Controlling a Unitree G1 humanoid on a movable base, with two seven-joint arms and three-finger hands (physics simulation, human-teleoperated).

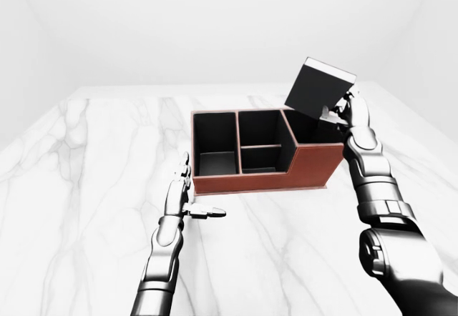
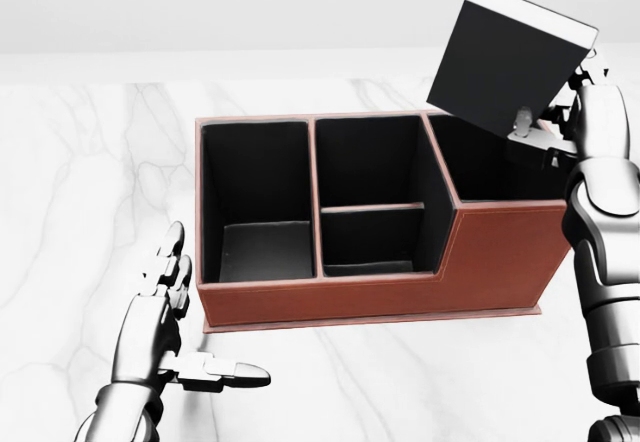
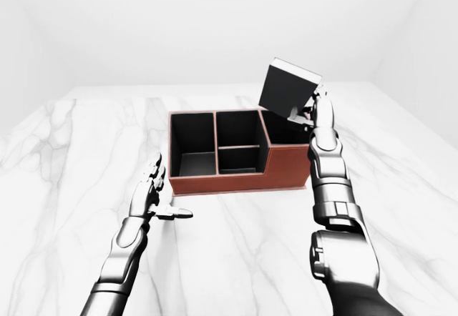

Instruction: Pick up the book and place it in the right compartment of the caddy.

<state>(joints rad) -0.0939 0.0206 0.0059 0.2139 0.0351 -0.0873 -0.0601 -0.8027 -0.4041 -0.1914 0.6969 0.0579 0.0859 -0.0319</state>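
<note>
A black book (image 2: 505,57) with a pale page edge hangs tilted above the right compartment (image 2: 490,162) of the red-brown caddy (image 2: 400,287). My right hand (image 2: 565,127) is shut on the book's lower right corner, thumb on its cover. The book's lower edge sits just over the compartment's opening. My left hand (image 2: 185,327) stays open, low at the left, a short way from the caddy's left corner, holding nothing. In the left-eye view the book (image 1: 318,87) stands over the caddy's right end (image 1: 311,166).
The caddy stands on a white marble table (image 2: 90,162). Its left compartment (image 2: 255,202) and its two middle compartments (image 2: 370,187) hold nothing. The table's top edge (image 1: 215,91) runs behind the caddy.
</note>
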